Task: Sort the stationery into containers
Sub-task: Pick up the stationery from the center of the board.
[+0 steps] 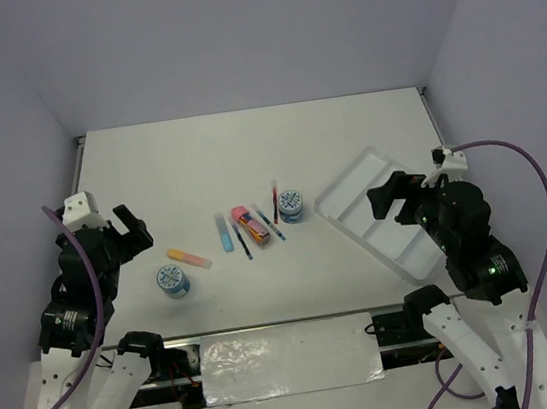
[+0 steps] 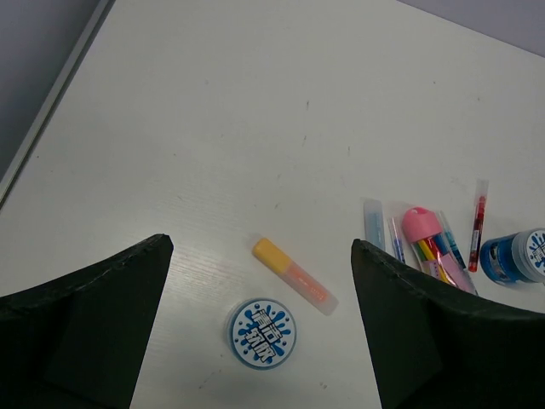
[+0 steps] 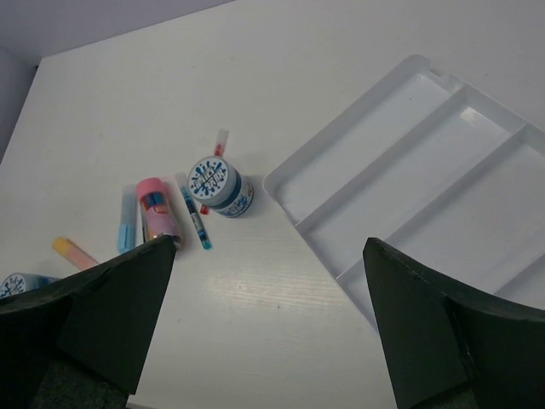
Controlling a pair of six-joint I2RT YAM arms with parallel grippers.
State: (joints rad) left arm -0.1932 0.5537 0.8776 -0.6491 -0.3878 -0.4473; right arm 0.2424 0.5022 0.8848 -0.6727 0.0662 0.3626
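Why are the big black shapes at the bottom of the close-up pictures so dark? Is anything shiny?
Left wrist view: the left gripper's fingers are black and near the lens, so little detail shows; the yellow-orange stick looks sharp. Right wrist view: the right gripper's fingers look the same; the white tray is bright. Top external view: the crinkled strip at the near edge glints.

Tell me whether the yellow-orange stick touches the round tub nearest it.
No, a strip of bare table separates the yellow-orange stick from the round tub.
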